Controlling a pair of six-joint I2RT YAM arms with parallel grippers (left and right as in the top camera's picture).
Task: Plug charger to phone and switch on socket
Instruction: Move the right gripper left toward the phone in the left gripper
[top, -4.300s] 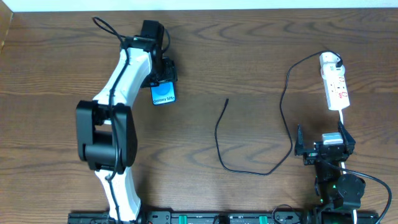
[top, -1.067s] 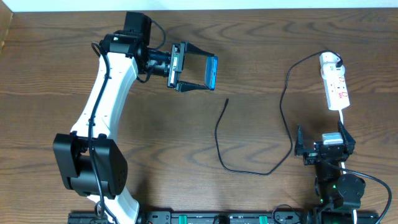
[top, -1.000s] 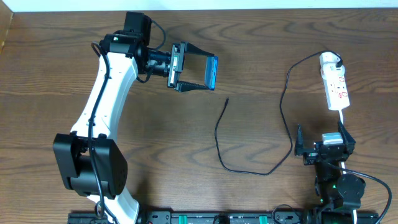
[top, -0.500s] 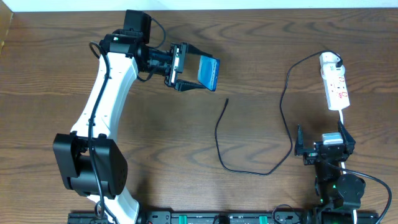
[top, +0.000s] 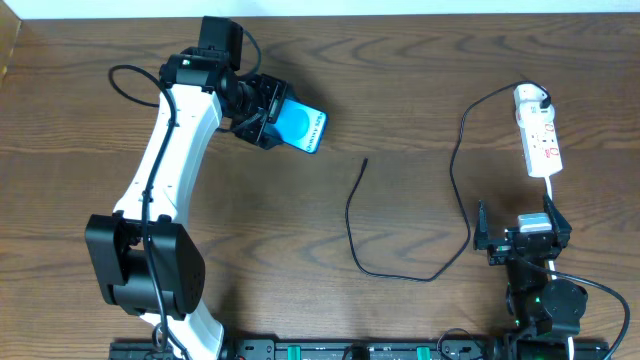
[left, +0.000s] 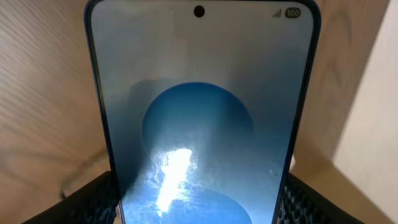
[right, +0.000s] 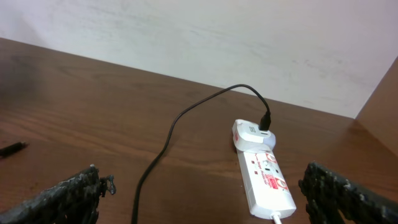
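**Left gripper (top: 283, 119) holds the phone (top: 302, 129); right gripper (top: 521, 232) stands open before the socket (top: 540, 140)**

The left gripper is closed on the phone. In the left wrist view its two dark fingers (left: 93, 200) press the long edges near the middle of the phone (left: 199, 118). The lit blue screen runs straight forward from the gripper (left: 199, 208) and fills about half of the view. From overhead the phone points away from the gripper at a slant, screen up. It seems to be lifted off the table (top: 420, 60), but this view does not settle it.

The charger (top: 350, 225) lies on the table. Its tip (top: 365, 161) is beyond the far end of the phone, near it but not touching. From there the cable loops toward the right gripper and then goes away from it to the white plug (top: 531, 97), which sits in the far end of the socket.

The right gripper has its jaws wide apart and holds nothing. In the right wrist view the socket (right: 264, 177) lies just ahead, between the two fingers (right: 62, 199) and somewhat nearer the right one. The cable (right: 186, 115) curves on the left of it.
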